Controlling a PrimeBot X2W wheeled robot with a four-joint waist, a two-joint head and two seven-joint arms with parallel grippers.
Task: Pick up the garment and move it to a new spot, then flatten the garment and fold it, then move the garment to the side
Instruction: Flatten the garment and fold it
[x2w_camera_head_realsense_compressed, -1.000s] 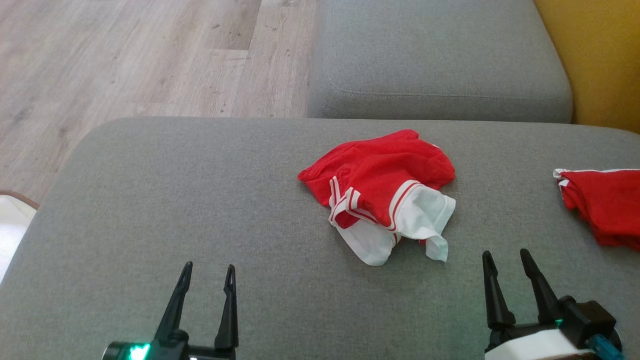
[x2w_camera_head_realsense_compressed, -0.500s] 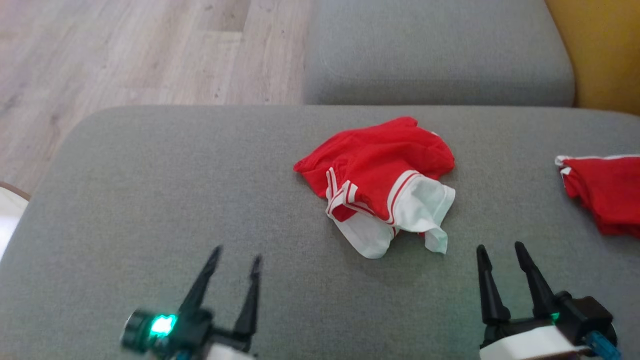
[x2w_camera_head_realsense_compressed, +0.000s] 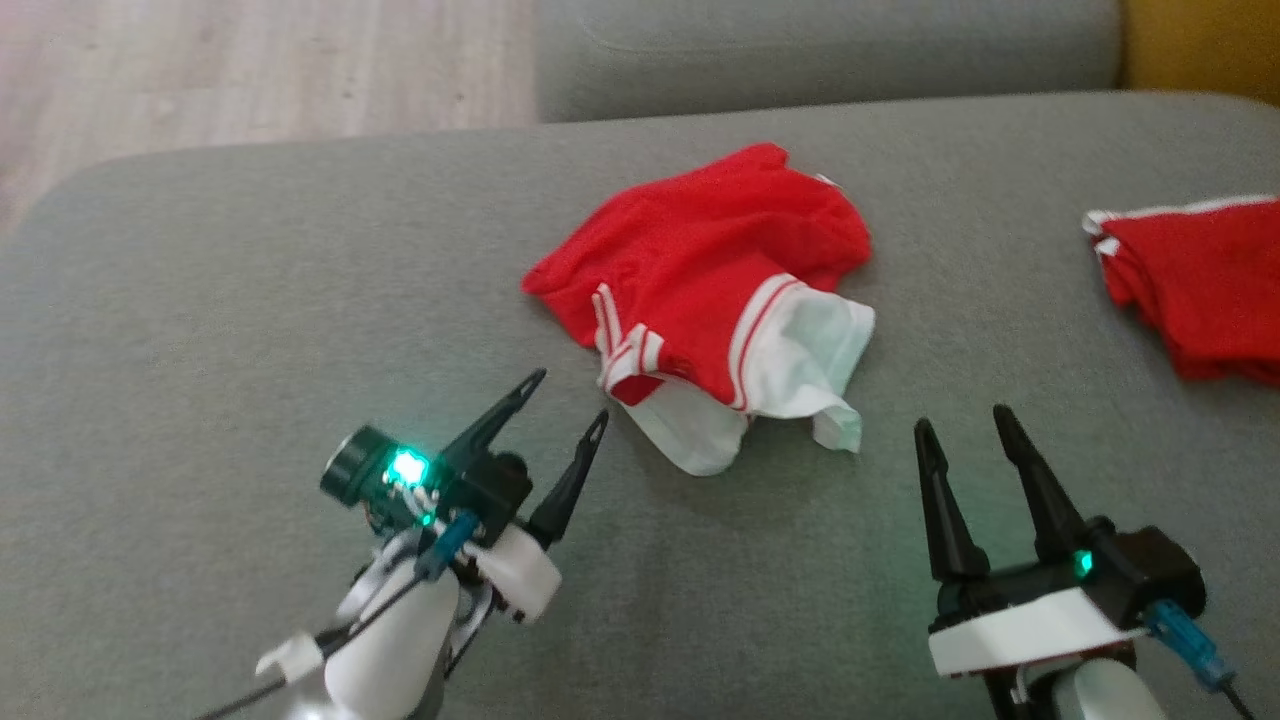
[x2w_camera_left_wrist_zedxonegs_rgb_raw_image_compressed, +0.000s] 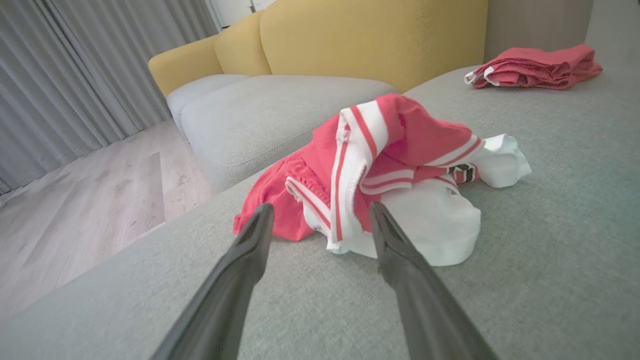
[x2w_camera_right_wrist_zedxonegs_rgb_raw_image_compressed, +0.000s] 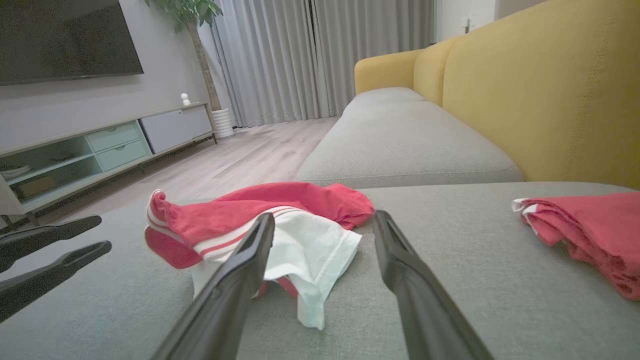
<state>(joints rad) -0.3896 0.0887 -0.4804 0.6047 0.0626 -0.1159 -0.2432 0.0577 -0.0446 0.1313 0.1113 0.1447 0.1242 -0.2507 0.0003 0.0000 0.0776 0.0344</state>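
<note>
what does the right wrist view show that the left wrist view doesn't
Right wrist view adds: a dark TV, a low cabinet, a plant and the open right gripper.
Left wrist view adds: a small black-and-white patch on the garment's right side.
Both share: the crumpled red and white garment, the open left gripper, the second red garment, the grey cushion, the yellow sofa back, curtains and wood floor.

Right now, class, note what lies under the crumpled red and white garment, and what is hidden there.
The crumpled garment rests on the grey cushion. White cloth pokes out from under its red layer. Its folded-under parts and the cushion patch beneath are covered.
</note>
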